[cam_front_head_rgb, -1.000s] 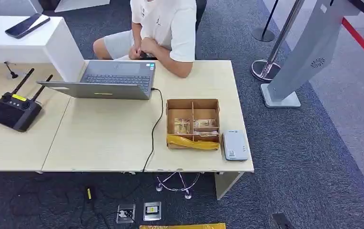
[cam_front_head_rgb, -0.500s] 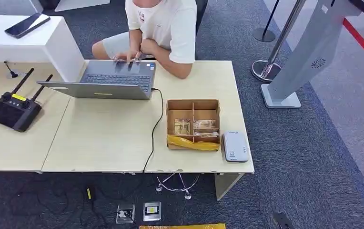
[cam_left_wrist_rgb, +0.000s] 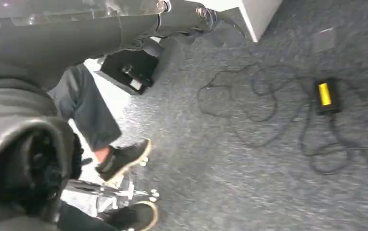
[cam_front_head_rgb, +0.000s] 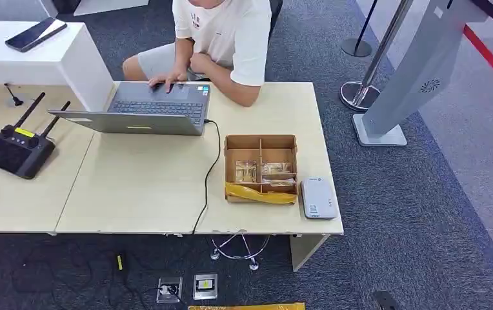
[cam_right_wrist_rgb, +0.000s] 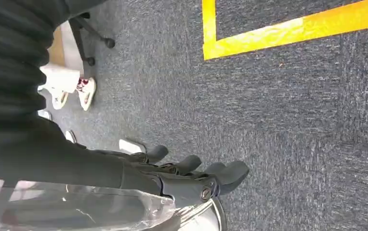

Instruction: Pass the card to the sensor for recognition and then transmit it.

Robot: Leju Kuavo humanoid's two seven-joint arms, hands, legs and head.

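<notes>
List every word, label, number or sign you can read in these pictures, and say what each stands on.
None can be read.
White rectangular card reader: small blue mark, too small.
White T-shirt of the seated person: dark chest print, blurred.
Black remote controller with antennas: yellow label, unreadable.
Black power adapter on the carpet: yellow label, blurred.

Light: bright, even and indoor; the desk (cam_front_head_rgb: 147,187) looks pale, shadows under it soft.
Glare: none strong.
Blur: left wrist view smeared; carpet (cam_left_wrist_rgb: 269,183) soft.
Focus: right wrist carpet sharper, near dark parts blurred.
</notes>
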